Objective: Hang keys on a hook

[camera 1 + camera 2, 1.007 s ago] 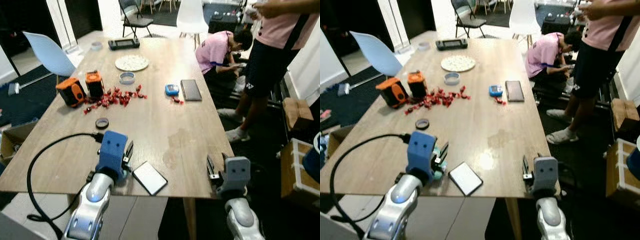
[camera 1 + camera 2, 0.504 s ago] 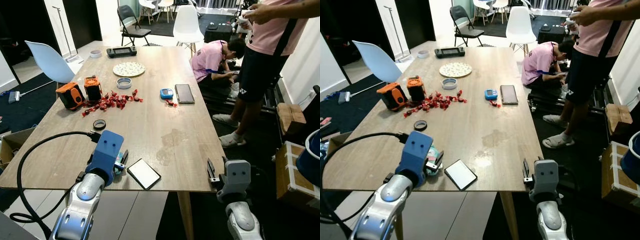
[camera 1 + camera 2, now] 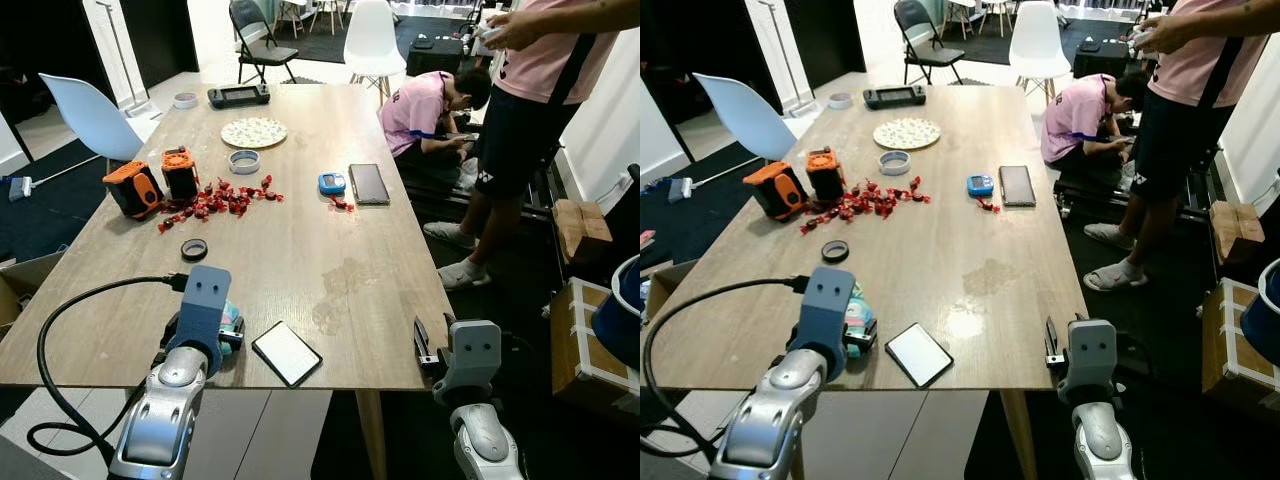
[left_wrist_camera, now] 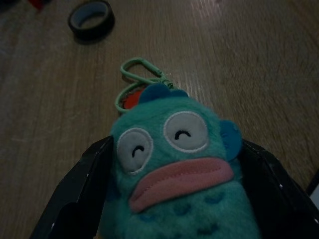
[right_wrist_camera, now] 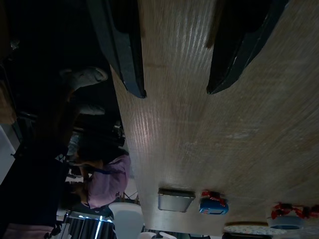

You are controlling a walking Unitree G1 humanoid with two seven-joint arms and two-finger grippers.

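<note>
The left gripper is seen low over the near edge of the wooden table, its two black fingers closed against the sides of a teal plush keychain. The plush, with stitched eyes and a pink mouth, is held between the jaws, and its green clip loop lies flat on the wood just ahead of the fingertips. A black tape ring is found further ahead of the jaws, well apart from the loop. A white-faced phone lies just beside the gripper, on its right.

Compared with a second ago, the plush is now more visible between the fingers in the head views, where earlier the blue wrist housing covered part of that spot; half a second ago only a sliver of teal was seen. The whole scene has shifted as the head camera moved, so the table's contents are not judged to have moved.

The right gripper is held at the table's near right edge, its jaws parted with bare wood between them and nothing gripped. Far ahead of it, a dark phone and a small blue object can be made out. A standing person and a crouching person are seen beyond the table's right side.
</note>
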